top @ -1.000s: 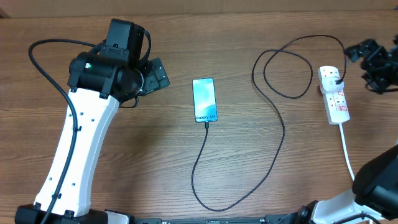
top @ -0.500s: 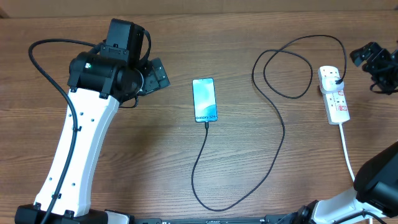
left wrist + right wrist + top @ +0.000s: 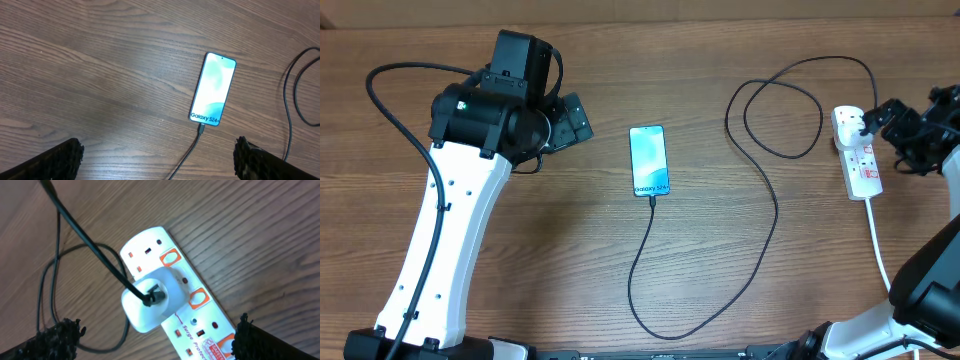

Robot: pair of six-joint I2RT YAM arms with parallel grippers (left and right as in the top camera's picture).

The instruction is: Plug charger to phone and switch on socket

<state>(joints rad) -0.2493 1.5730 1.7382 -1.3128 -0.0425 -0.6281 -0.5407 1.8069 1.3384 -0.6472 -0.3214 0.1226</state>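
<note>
From overhead: shows the phone (image 3: 649, 161) face up at mid-table, with the charger (image 3: 775, 215) plugged into its near end and looping right to the socket (image 3: 857, 152). Puts the left gripper (image 3: 574, 118) left of the phone and the right gripper (image 3: 897, 135) close at the socket's right.

From the left wrist: looks down on the phone (image 3: 212, 89) and cable past fingers (image 3: 60, 159) spread wide, holding nothing.

From the right wrist: hangs over the socket (image 3: 205, 315), a white adapter (image 3: 147, 300) seated in it, jaws wide and empty.

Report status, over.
Left gripper, right gripper open, empty. Thin black charger cable in slim light-blue smartphone, other end in white power strip by right gripper. Red switches: state unclear. No obstruction.
</note>
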